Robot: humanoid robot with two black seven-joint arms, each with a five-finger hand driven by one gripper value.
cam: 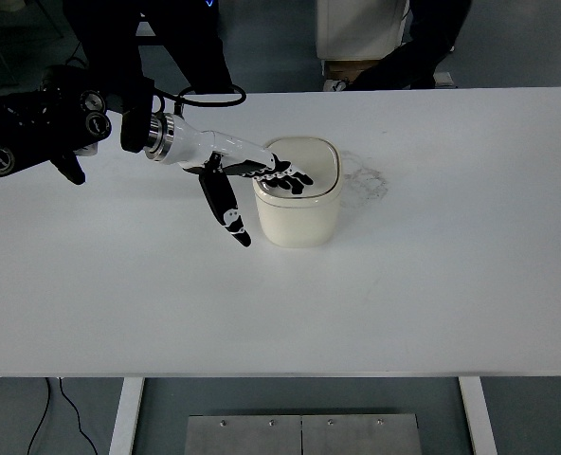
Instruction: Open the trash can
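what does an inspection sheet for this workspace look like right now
surface: white table, faint smudge to the right of the can
job's things: cream trash can upright, lid looks down
clutter: nothing seen
grippers: left robot hand over the lid's near-left edge, fingers spread on it, thumb hanging down beside the can wall; right robot hand not in view
cables: black cable looping behind the left arm; another cable under the table
surroundings: grey floor, metal plate below the table, a person's dark clothing at the far edge
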